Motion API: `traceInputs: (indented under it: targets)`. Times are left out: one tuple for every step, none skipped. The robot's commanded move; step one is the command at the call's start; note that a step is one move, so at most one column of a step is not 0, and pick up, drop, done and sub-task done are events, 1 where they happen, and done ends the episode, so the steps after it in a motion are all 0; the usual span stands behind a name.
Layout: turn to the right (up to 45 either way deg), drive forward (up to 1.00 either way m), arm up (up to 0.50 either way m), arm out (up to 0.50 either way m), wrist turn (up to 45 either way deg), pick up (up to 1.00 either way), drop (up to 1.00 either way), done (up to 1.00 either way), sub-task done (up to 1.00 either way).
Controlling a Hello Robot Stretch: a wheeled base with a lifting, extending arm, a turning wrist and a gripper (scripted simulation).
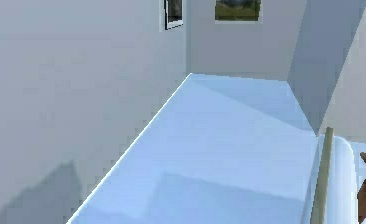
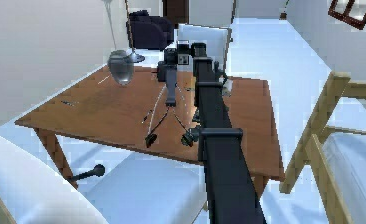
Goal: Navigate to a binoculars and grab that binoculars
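Arm (image 2: 223, 150) comes up from the bottom middle of the arm side view and reaches out over a brown table (image 2: 91, 110). The claw (image 2: 169, 125) sits near the middle of that frame, with its thin fingers pointing down at the tabletop. I cannot tell how wide the claw is, and with the table right behind it I cannot tell if it has hold of anything. A glass vase (image 2: 119, 66) stands on the table at upper left of the claw. A small dark lump (image 2: 231, 89) lies on the table just right of the arm. It may be the binoculars, but it is too small to be sure. A white chair (image 2: 31, 185) is at lower left. In the forward view, pale floor (image 1: 221, 140) runs up to a wall with a picture (image 1: 238, 9) at the top. The drive looks done, since the robot is right by the table. The grab and lift look like what is left.
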Motion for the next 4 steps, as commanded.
traceInputs:
  targets:
    - [0.0, 0.00, 0.00, 0.00, 45.0, 0.00, 0.00, 0.00, 0.00]
    - [0.0, 0.00, 0.00, 0.00, 45.0, 0.00, 0.00, 0.00, 0.00]
    - [0.0, 0.00, 0.00, 0.00, 45.0, 0.00, 0.00, 0.00, 0.00]
    - [0.0, 0.00, 0.00, 0.00, 45.0, 0.00, 0.00, 0.00, 0.00]
